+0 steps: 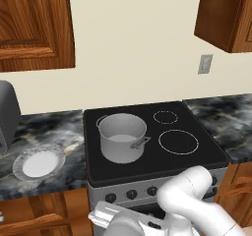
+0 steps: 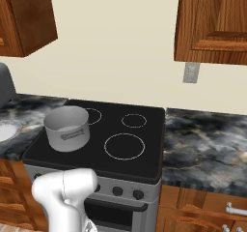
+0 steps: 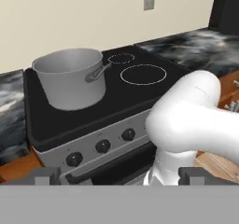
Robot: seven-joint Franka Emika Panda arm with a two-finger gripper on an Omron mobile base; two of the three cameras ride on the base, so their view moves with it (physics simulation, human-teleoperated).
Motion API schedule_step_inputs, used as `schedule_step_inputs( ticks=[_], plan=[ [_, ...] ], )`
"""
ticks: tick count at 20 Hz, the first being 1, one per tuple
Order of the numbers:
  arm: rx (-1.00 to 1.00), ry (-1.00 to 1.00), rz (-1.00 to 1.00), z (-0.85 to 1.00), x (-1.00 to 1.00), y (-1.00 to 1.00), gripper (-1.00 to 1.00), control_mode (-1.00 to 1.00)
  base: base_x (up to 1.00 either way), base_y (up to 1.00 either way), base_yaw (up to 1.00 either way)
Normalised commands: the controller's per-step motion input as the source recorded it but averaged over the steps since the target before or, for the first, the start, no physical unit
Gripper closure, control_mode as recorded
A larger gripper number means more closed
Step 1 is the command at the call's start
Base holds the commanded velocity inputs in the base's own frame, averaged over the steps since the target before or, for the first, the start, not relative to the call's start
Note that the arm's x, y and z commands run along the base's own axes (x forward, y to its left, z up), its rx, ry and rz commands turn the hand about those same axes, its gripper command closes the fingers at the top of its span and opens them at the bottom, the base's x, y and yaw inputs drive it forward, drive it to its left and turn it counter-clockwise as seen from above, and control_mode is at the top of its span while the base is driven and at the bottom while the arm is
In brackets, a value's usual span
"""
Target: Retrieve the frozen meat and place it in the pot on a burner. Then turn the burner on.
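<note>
The pot (image 1: 122,137) is a grey steel stockpot with two loop handles and no lid, standing on the front-left burner of the black stovetop (image 1: 206,156). It also shows in the right base view (image 2: 67,128) and the hand view (image 3: 72,78); I see nothing orange inside it. The frozen meat is out of view. My gripper (image 3: 120,176) is open, its dark fingertips (image 3: 46,176) far apart with nothing between them. It hangs low in front of the stove's knob panel, below and short of the pot.
A row of black knobs (image 1: 131,194) runs along the stove front. A white-centred plate (image 1: 38,162) lies on the dark marble counter to the left, beside a grey appliance (image 1: 7,114). Two bare burner rings (image 1: 178,142) lie to the pot's right. Wooden cabinets hang above.
</note>
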Motion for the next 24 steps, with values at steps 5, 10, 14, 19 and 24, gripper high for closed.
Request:
schedule_step_inputs(
  ticks=[5,10,14,19,24],
  plan=[
    [0.0,-0.35,0.02,-0.82,0.01,0.0,-1.0,-1.0,0.0,0.0,0.0],
    [-0.05,-0.36,0.2,-0.8,0.08,-0.14,-1.0,-1.0,0.0,0.0,0.0],
    [0.0,-0.09,0.17,-0.1,0.37,-0.62,-1.0,-1.0,0.0,0.0,0.0],
    [0.0,0.03,0.19,0.0,0.42,-0.45,-1.0,-1.0,0.0,0.0,0.0],
    [0.0,0.0,0.09,-0.3,0.41,-0.11,-1.0,-1.0,0.0,0.0,0.0]
  ],
)
